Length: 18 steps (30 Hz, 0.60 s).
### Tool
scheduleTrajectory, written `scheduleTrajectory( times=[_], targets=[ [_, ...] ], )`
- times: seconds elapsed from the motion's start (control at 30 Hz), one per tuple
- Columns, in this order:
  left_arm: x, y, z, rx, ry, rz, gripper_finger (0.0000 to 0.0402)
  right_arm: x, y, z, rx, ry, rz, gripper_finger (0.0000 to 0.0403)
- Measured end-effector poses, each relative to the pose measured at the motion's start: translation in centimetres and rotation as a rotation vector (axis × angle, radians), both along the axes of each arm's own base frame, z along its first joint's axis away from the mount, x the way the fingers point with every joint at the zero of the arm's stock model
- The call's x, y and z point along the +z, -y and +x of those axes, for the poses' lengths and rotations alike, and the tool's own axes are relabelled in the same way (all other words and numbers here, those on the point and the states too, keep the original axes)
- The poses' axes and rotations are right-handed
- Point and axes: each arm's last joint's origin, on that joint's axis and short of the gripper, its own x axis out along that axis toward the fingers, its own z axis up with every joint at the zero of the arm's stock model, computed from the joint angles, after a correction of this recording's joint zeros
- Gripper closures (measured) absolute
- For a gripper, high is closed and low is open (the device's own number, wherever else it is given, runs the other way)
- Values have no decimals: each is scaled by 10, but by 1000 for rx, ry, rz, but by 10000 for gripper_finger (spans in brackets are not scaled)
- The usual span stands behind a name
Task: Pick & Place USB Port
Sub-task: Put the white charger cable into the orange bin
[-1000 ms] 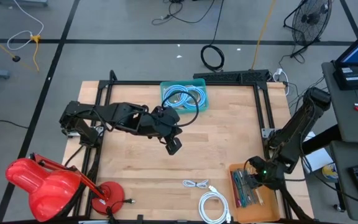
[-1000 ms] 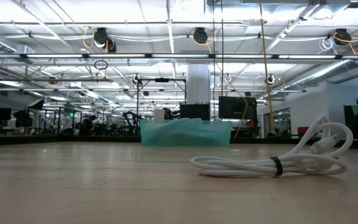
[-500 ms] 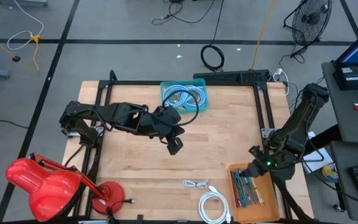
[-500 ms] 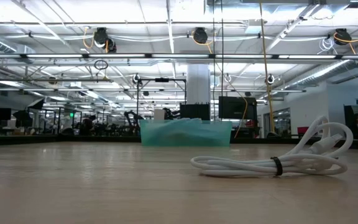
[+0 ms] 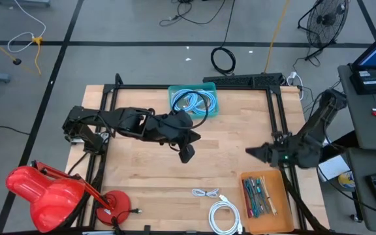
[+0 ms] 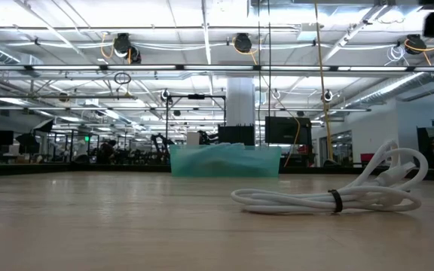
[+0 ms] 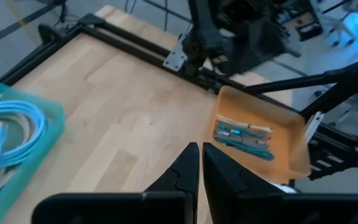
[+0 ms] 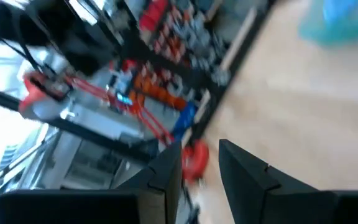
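Observation:
A coiled white USB cable (image 5: pixel 224 216) lies flat near the table's near edge, with a smaller white cable (image 5: pixel 205 193) just beyond it. In the low view the white coil (image 6: pixel 330 197) rests on the wood. A teal bin (image 5: pixel 193 102) of blue cables stands at the far edge. My left gripper (image 5: pixel 187 155) hovers shut over the table's middle, touching nothing; in its wrist view (image 7: pixel 201 154) the fingers meet. My right gripper (image 5: pixel 250 151) hangs open above the table's right side, pointing left; its wrist view (image 8: pixel 197 163) shows a clear gap.
An orange tray (image 5: pixel 264 194) holding pens sits at the near right corner, also seen in the left wrist view (image 7: pixel 260 134). A red lamp (image 5: pixel 47 190) stands off the near left corner. A black frame rail (image 5: pixel 276 121) runs along the right edge. Bare wood (image 5: pixel 227 147) lies between the grippers.
My right gripper has risen from over the orange tray and swung toward the table's left and far side, now pointing left over the wood. My left gripper has edged slightly toward the right. The cables have stayed put.

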Motion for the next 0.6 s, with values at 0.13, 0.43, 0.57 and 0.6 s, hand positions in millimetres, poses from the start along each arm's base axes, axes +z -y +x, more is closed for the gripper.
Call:
scheduleTrajectory(
  times=[0.13, 0.43, 0.57, 0.6],
  targets=[
    [3, 1, 2, -17, 38, 7, 380, 20, 15, 5, -80, 92, -117, 303],
    [6, 2, 4, -60, 67, -3, 380, 54, 39, 12, -137, 310, -347, 303],
    [5, 9, 9, -175, 89, 11, 380, 55, 45, 18, -62, 355, -395, 303],
    [4, 12, 11, -207, 87, 16, 380, 55, 46, 19, -27, 372, -395, 303]
  ],
)
